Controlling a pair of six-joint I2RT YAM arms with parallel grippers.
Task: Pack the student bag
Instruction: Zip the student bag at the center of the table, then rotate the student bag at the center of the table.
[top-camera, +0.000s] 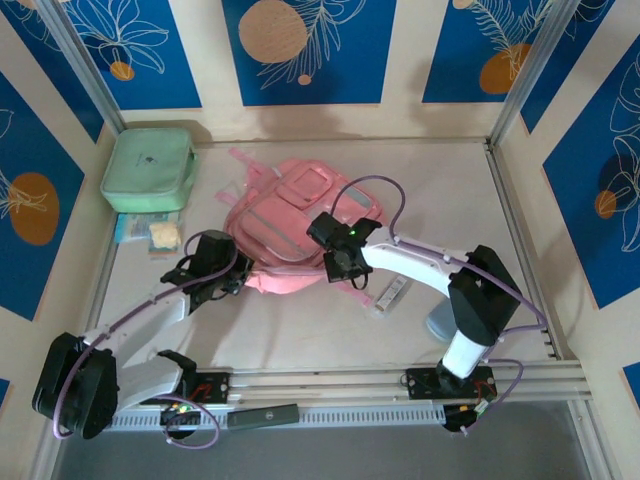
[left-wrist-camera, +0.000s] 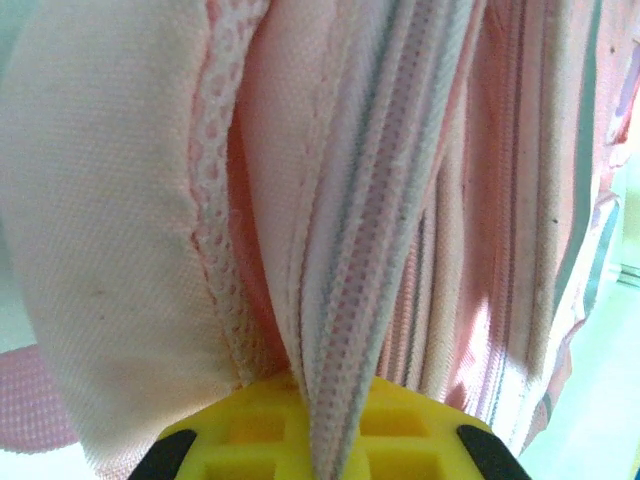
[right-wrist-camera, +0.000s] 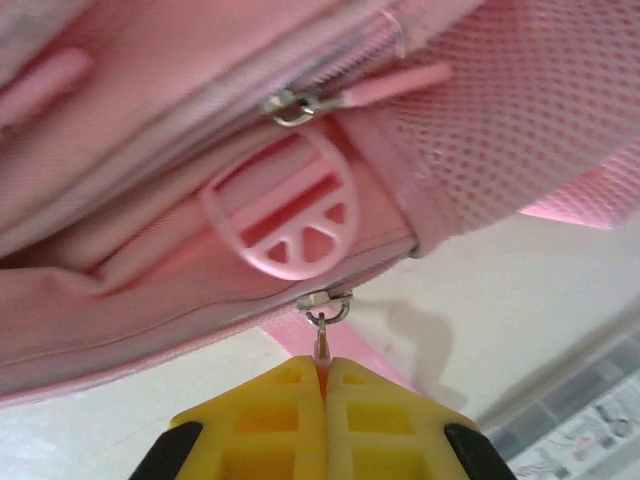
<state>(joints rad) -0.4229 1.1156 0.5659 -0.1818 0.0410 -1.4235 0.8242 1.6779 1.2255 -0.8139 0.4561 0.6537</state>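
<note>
Overhead, the large soft pink fabric backpack (top-camera: 290, 225) is lying flat near the middle of the pale table (top-camera: 300, 340). The left gripper (top-camera: 222, 272) is meeting its near-left edge and the right gripper (top-camera: 340, 265) is working at its near edge. Through the left wrist camera, the yellow fingers (left-wrist-camera: 250, 430) are pinching together on a fold of the zipper seam (left-wrist-camera: 350, 300). Through the right wrist camera, the right gripper (right-wrist-camera: 324, 390) is clamping a small metal zip pull (right-wrist-camera: 322, 345) between closed fingers. Being limp and probably light, the backpack is likely bunching under any tug. Seams, tabs and straps are looking like the surest holds.
</note>
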